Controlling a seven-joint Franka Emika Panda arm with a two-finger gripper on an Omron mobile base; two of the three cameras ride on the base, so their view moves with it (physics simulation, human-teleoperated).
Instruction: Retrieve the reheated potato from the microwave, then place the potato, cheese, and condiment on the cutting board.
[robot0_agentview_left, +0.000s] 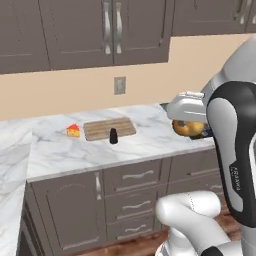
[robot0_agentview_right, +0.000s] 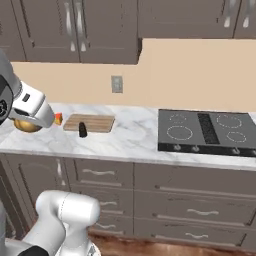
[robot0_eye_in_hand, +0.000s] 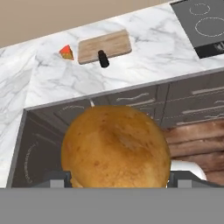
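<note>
Marble counter (robot0_agentview_left: 65, 150) runs under dark brown wall cabinets, with a beige wall and a wall outlet (robot0_agentview_left: 119, 85) behind it. Toward the counter's back edge lies the cutting board (robot0_agentview_left: 109, 128), and the condiment (robot0_agentview_left: 113, 135) stands at the board's front edge, touching or overlapping it; which one cannot be told from these views. The cheese (robot0_agentview_left: 73, 131) sits just beside the board's left end, apart from it, and in the right base view it is half hidden behind the arm. Right of the board, well apart, a black cooktop (robot0_agentview_right: 206, 131) is set into the counter, its far right end cut off. The gripper (robot0_agentview_left: 192, 131) hangs in front of the counter's front edge, above the drawers, with its jaws spread wide around the potato (robot0_eye_in_hand: 114, 146), which is clamped between them. From the hand camera the fingertips show on either side of the potato. The gripper's white hand hides part of the potato in the left base view.
</note>
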